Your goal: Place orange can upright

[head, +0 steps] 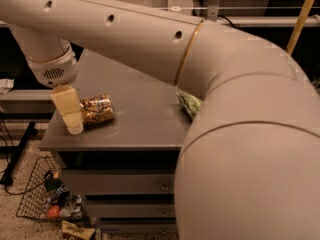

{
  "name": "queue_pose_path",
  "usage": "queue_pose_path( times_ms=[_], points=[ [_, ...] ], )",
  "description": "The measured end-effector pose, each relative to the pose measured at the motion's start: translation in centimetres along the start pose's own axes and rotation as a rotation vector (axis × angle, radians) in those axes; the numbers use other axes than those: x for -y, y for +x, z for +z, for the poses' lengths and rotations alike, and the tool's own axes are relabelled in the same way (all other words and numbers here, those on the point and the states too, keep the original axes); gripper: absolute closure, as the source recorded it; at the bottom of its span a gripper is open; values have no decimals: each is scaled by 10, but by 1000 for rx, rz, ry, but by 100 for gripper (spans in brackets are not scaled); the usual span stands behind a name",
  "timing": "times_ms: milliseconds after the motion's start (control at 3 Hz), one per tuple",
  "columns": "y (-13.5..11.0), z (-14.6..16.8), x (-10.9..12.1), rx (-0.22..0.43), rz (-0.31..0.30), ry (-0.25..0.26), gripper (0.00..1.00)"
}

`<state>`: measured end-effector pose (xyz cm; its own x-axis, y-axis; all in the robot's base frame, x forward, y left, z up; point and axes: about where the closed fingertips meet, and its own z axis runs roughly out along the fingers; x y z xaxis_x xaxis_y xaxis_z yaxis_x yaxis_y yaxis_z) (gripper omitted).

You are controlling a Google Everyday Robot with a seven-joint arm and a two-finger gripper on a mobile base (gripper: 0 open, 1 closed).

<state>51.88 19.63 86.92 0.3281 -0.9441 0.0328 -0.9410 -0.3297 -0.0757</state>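
Observation:
The orange can (98, 109) lies on its side near the front left corner of the grey cabinet top (140, 119). It is shiny orange-gold with mottled print. My gripper (71, 120) hangs from the arm's wrist at the can's left end, low over the cabinet top and touching or nearly touching the can. It covers the can's left end. My large arm crosses the whole upper and right part of the camera view.
A green snack bag (189, 103) lies on the cabinet top to the right, mostly hidden by my arm. The cabinet's front edge is close below the can. Drawers (125, 184) are underneath. A wire basket (42, 199) with items stands on the floor at left.

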Motion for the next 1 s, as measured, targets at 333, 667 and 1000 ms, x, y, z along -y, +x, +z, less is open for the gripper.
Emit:
queue_pose_path(
  times_ms=[333,667,1000],
  points=[
    [-7,8,5,-48,41,7,0],
    [-10,20,15,-68,66,0,18],
    [-7,31,21,-74,83,-13,41]
  ],
)
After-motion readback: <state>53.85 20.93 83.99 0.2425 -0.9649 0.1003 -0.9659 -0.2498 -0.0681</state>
